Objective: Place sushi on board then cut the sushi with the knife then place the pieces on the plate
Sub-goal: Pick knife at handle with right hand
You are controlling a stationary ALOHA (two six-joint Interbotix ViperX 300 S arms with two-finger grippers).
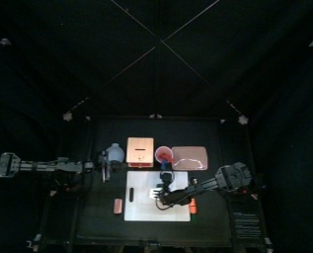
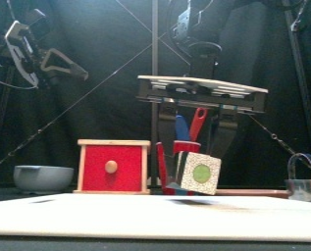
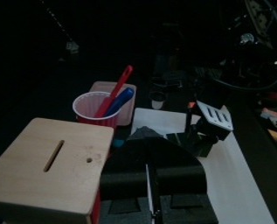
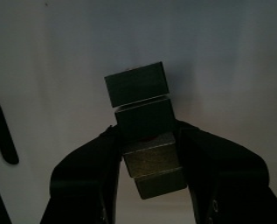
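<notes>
1. Clamped tight in right gripper (image 4: 147, 133): sushi (image 4: 138, 94), pinched across its flanks at one end.
2. Hanging just over board (image 4: 239, 79), not yet set down.
3. Likely light and stiff, yet prone to splitting at block seams; better gripped mid-roll.
4. Long axis level, roughly front-to-back, end face frontward.
5. Idle beside box (image 3: 47, 157): left gripper (image 3: 152, 166).

"Where does the cutting board (image 1: 139, 212) lie?"

"At the front middle of the table. Behind it runs a row: the bowl (image 2: 42, 177) at the left, then the wooden box (image 1: 139, 153), the cup (image 1: 163, 154) just right of the box, and the tray (image 1: 194, 156) at the right end."

"And the toy knives (image 3: 120, 87)?"

"Both stand in the cup."

"The sushi roll (image 4: 144, 109)?"

"Over the board, in front of the cup, between the jaws of the right gripper (image 4: 147, 131). I cannot tell whether it touches the board."
</notes>
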